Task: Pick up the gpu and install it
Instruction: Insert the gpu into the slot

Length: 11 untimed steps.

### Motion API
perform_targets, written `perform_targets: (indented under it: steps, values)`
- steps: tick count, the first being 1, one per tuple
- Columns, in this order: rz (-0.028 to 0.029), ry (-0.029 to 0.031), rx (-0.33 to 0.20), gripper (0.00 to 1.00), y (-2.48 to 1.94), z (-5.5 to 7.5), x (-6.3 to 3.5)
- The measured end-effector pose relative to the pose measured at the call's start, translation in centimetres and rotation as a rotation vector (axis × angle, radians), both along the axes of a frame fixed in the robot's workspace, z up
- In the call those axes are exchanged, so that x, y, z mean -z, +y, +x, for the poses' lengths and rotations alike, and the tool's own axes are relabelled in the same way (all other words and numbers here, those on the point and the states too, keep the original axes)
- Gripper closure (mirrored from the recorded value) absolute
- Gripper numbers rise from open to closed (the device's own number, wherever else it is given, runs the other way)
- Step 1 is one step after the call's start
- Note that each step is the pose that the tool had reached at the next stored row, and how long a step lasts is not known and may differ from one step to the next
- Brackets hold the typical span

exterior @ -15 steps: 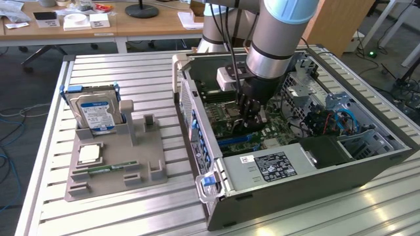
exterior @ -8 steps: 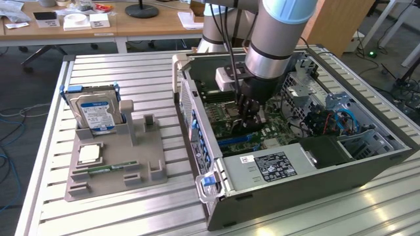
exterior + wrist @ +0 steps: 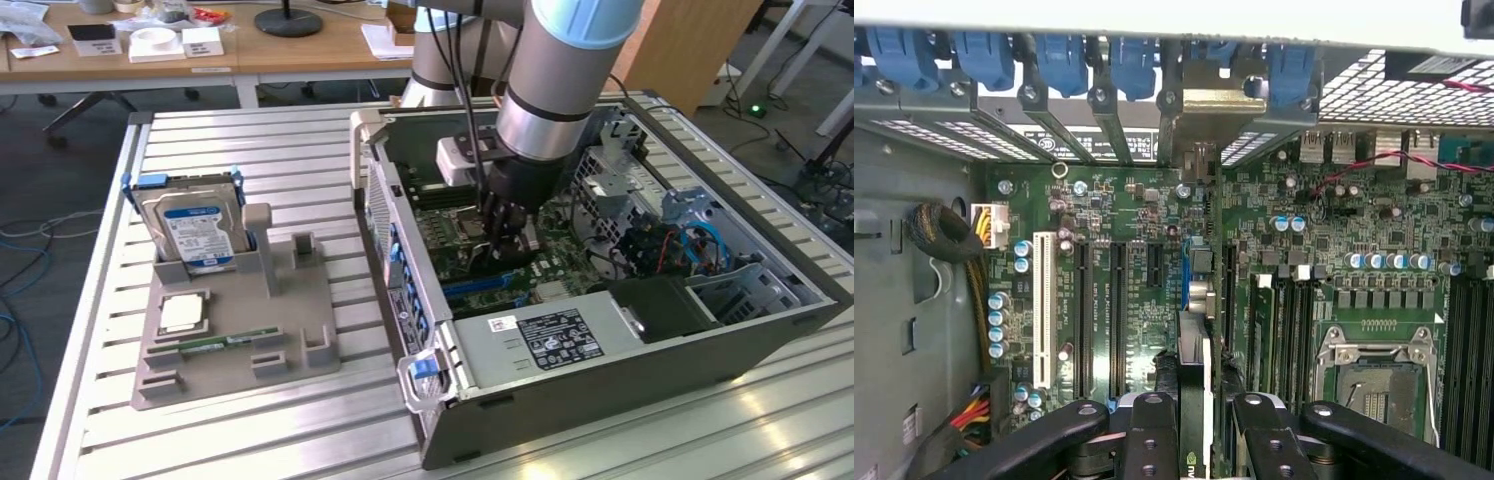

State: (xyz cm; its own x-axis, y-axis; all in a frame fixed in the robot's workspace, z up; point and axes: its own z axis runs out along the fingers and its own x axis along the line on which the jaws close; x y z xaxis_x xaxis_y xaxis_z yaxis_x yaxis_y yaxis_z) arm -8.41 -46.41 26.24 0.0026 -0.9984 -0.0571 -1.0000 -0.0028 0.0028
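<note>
In the wrist view the gpu shows edge-on as a thin card running from between my black fingers toward the case's rear wall, where its metal bracket stands among the blue slot latches. My gripper is shut on it. The card stands upright over the green motherboard, in line with a blue expansion slot; whether it is seated I cannot tell. In the exterior view my gripper reaches down into the open computer case, over the motherboard.
A white slot, black slots and the bare CPU socket lie on either side of the card. On the exterior view's left, a grey holder carries a hard drive, a processor chip and a memory stick.
</note>
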Motion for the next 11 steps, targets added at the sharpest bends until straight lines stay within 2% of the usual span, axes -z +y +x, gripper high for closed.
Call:
perform_targets:
  steps: [11]
  values:
    - [-0.0015,0.0001,-0.004,0.74,-0.05,-0.02,0.01]
